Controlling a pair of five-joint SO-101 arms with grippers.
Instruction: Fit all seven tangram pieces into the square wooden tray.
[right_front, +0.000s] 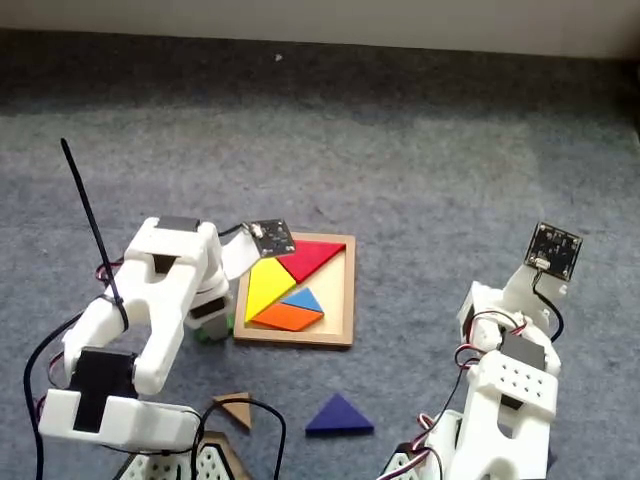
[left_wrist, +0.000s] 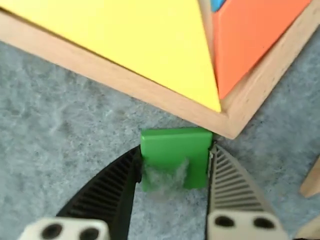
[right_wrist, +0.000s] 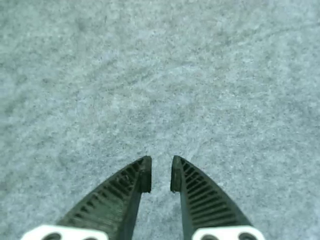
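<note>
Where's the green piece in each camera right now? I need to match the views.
High view: green piece on carpet at the wooden tray's near-left corner.
Left wrist view: between the left gripper's fingers.
Right wrist view: not in view, only carpet past the right gripper.
Shared landmark: that tray corner.

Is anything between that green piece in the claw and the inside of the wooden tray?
Yes: the tray's raised rim, at its corner, lies between the green piece in the left gripper and the inside. Just behind it sit the yellow piece and orange piece.
</note>
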